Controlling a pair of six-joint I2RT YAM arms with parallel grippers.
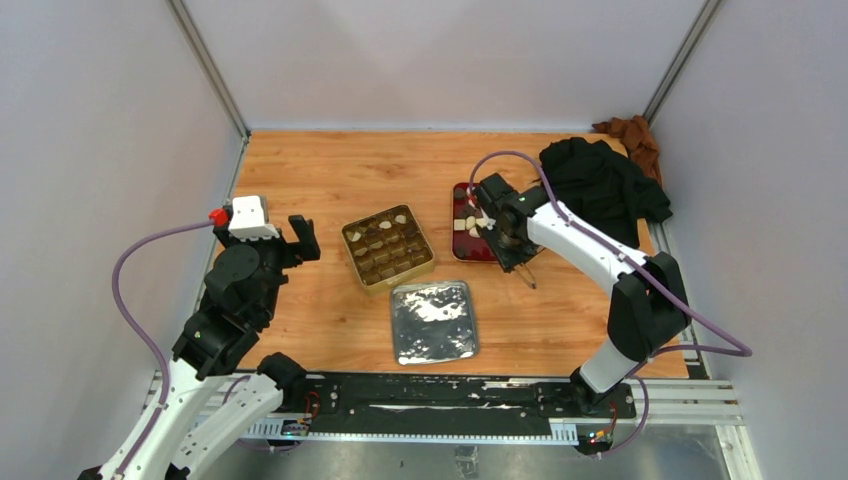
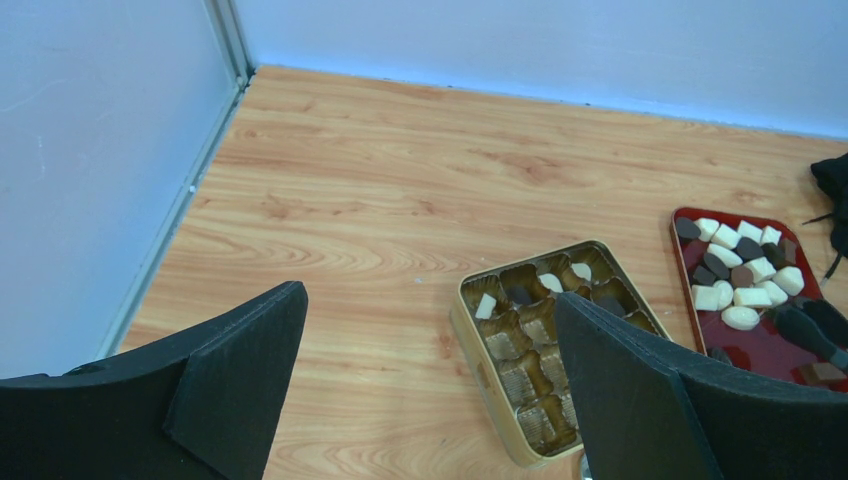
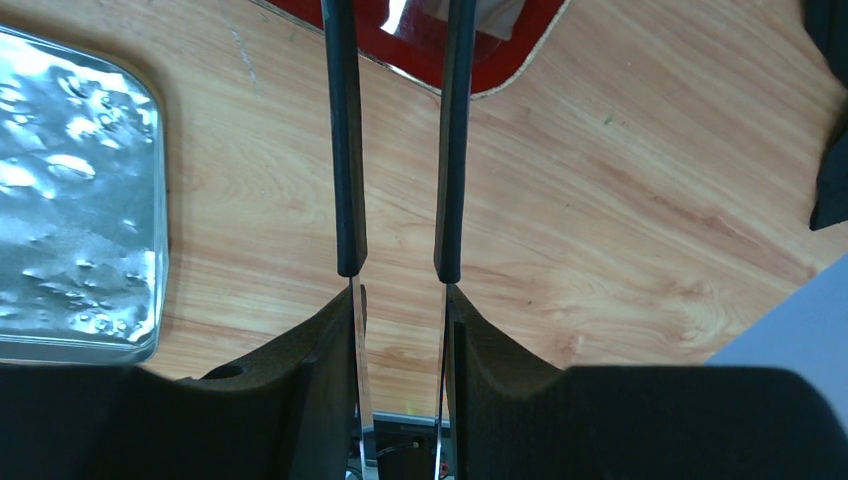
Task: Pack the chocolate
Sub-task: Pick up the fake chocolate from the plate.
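Tongs [image 3: 345, 150] were held by the right gripper [image 3: 400, 300], arms parted, tips unseen, catch undetermined. Chocolate [image 2: 745, 275] was heaped in the red tray [image 2: 762, 350] at 12 o'clock; silver tray [image 3: 70, 190] at 9.

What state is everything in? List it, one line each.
Left hand: open, empty.
Right hand: shut on tongs.
Tongs: arms apart, tips at red tray.
Gold tin: open, partly filled with chocolate.
Red tray: holds loose chocolate.
Silver lid: off, flat on table.
Black cloth: crumpled.
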